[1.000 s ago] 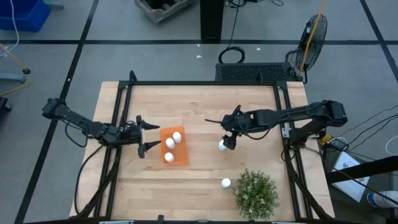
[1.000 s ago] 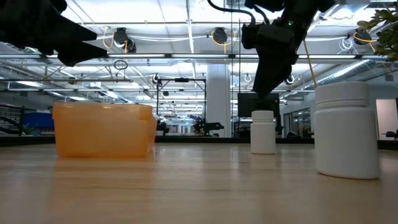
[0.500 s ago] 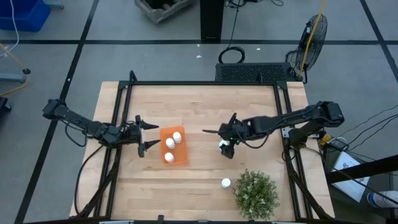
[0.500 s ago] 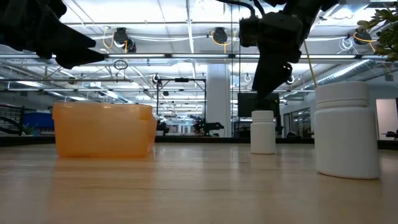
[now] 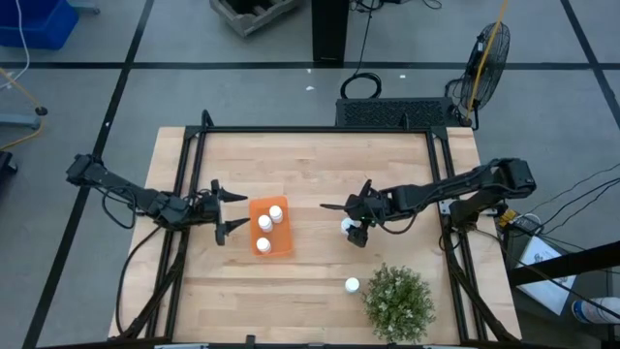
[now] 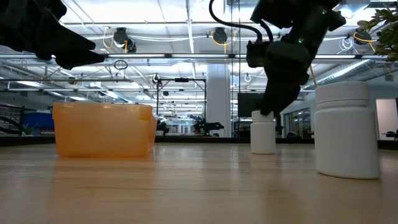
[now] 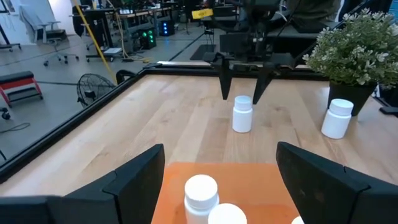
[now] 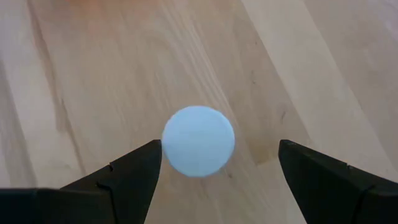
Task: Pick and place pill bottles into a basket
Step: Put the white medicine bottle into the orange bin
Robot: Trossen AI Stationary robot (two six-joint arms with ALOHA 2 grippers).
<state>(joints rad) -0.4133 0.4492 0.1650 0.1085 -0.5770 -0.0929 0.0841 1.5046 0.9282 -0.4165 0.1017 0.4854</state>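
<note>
Wooden table (image 5: 310,165): overhead, right pincer (image 5: 355,225) partly hides the bottle (image 8: 198,140) its wide-open wrist view reveals.

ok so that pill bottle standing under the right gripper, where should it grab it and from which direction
Probably come straight down from above: the pill bottle stands upright on the table, its round cap facing the right gripper, whose open fingers already flank it. Close on the cylindrical body just under the cap, where the sides run straight. Nothing stands close beside it, so both fingers should fit.

Right gripper (image 5: 355,225) lower, astride pill bottle (image 5: 348,226)
</note>
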